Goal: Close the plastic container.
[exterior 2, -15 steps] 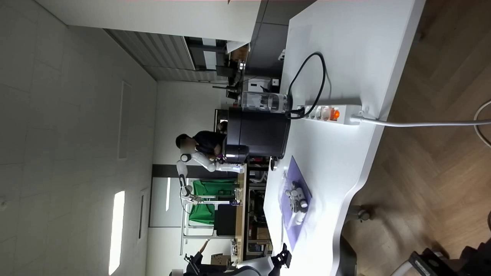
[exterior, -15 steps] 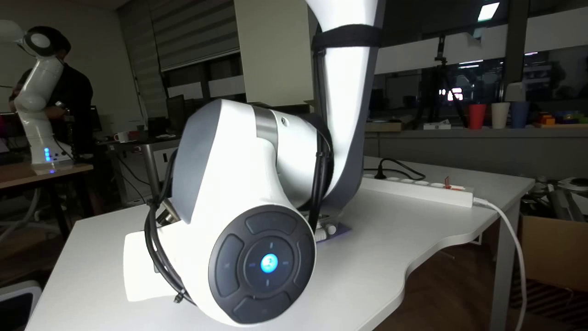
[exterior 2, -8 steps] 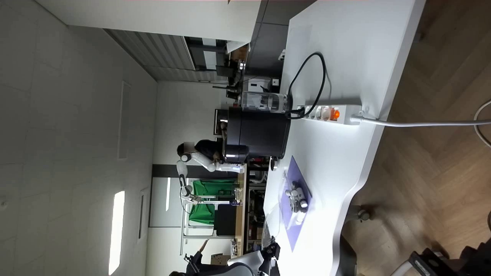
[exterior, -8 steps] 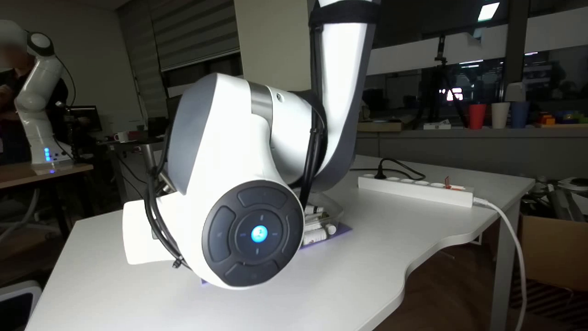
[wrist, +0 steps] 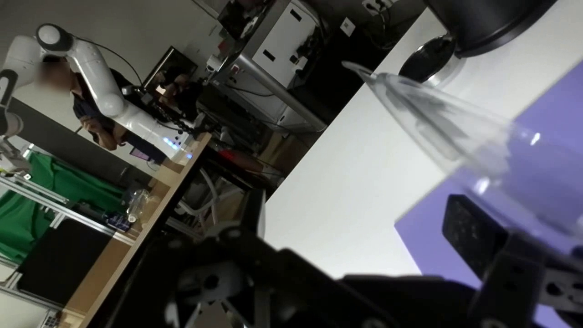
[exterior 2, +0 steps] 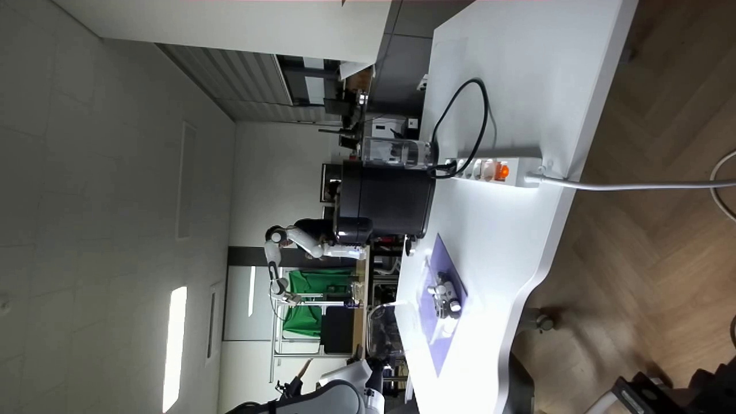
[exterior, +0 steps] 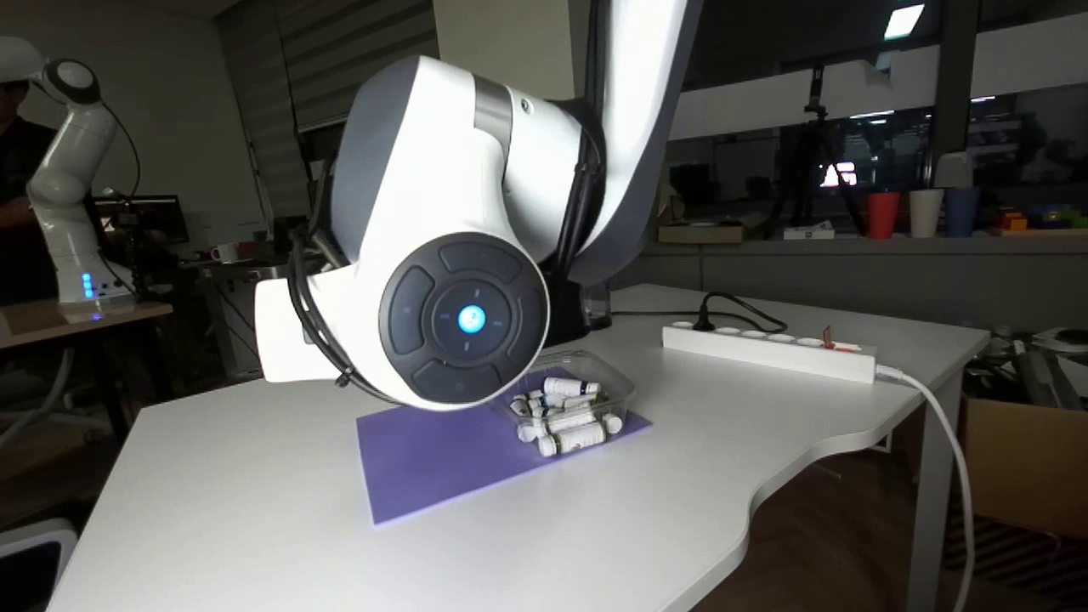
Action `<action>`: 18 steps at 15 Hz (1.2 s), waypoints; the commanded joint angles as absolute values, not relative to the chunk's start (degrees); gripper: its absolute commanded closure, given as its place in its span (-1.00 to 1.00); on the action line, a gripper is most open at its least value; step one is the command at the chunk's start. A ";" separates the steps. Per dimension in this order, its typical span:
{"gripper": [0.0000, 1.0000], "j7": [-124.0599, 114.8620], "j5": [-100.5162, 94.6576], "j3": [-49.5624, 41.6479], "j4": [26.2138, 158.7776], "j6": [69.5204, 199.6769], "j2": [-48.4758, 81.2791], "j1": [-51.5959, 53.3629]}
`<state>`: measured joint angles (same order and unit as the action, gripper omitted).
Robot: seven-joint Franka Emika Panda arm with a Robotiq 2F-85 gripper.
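The clear plastic container (exterior: 626, 393) stands on the purple mat with several white-capped bottles in it. It also shows, on its side, in an exterior view (exterior 2: 441, 296). A clear, lid-like plastic piece (exterior 2: 384, 330) stands raised beside my gripper (exterior 2: 375, 367). In the wrist view a clear piece (wrist: 448, 130) lies close to the outer side of the right finger, blurred. I cannot tell whether it touches the finger or is joined to the container. My gripper (wrist: 360, 205) is open, fingers wide apart, nothing between them. The arm's wrist hides the gripper in an exterior view.
The purple mat (exterior: 442, 463) lies flat on the white table (exterior: 680, 501). A tall black appliance (exterior 2: 391, 198) stands behind the container. A white power strip (exterior: 765, 350) with a black cable lies on the table. A round dark dish (wrist: 428, 59) sits near the appliance.
The arm has risen off the table, uncovering the container and mat. The clear lid-like piece has stayed in place. The bottles and mat have not moved.
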<state>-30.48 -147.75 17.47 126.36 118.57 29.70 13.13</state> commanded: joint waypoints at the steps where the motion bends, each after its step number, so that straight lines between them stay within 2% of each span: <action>1: -1.00 -27.88 -143.86 17.52 128.24 121.34 24.66 10.68; 6: -1.00 -17.47 -128.39 15.18 128.54 130.65 19.31 6.56; 13: -1.00 0.37 -105.03 5.87 128.02 142.68 14.62 -1.57; 18: -1.00 13.91 -85.14 2.89 128.02 152.17 10.25 -4.94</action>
